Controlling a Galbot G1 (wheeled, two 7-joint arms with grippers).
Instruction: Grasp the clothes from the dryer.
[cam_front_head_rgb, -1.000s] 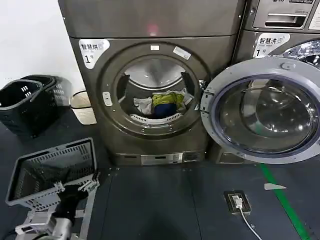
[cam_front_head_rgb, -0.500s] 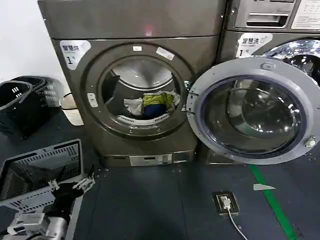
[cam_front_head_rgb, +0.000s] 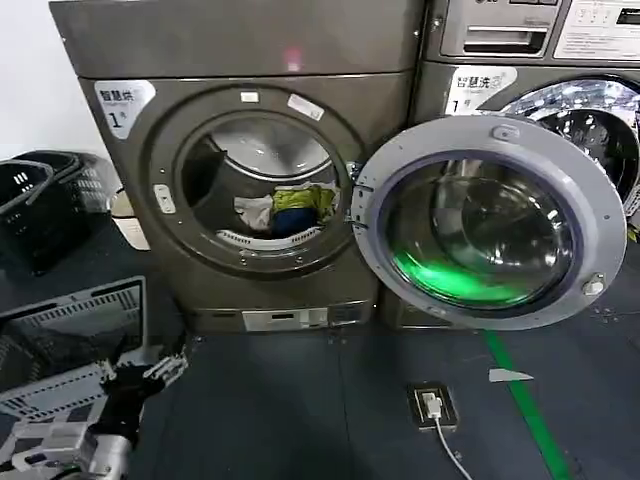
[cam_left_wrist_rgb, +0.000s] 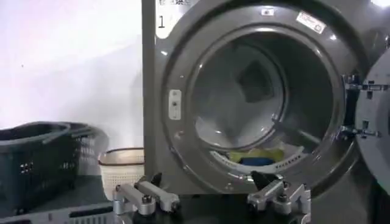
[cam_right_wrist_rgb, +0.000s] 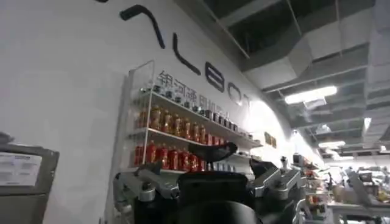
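Observation:
The dryer (cam_front_head_rgb: 180, 270) is the bronze-grey machine straight ahead, with its grey-rimmed glass door (cam_front_head_rgb: 490, 235) swung open to the right. The clothes (cam_front_head_rgb: 285, 208) lie as a small yellow-green, dark blue and white pile at the bottom of the drum. From the left wrist the clothes (cam_left_wrist_rgb: 259, 158) show low in the porthole. My left gripper (cam_front_head_rgb: 140, 375) hangs low at the left, well short of the dryer. Its fingers are spread wide around nothing, so the left gripper (cam_left_wrist_rgb: 210, 185) is open. My right gripper (cam_right_wrist_rgb: 210, 176) is open and points away, at a wall shelf.
A grey wire basket (cam_front_head_rgb: 70, 330) stands on the floor right by my left gripper. Black baskets (cam_front_head_rgb: 40, 200) and a cream basket (cam_left_wrist_rgb: 122, 167) stand left of the dryer. The silver machine (cam_front_head_rgb: 560, 90) sits behind the open door. A floor socket (cam_front_head_rgb: 432, 405) and green tape (cam_front_head_rgb: 520, 400) mark the dark floor.
The dryer and its door have slid leftward in the head view, and the basket sits farther left. The left gripper stays low at the left. The clothes have not moved.

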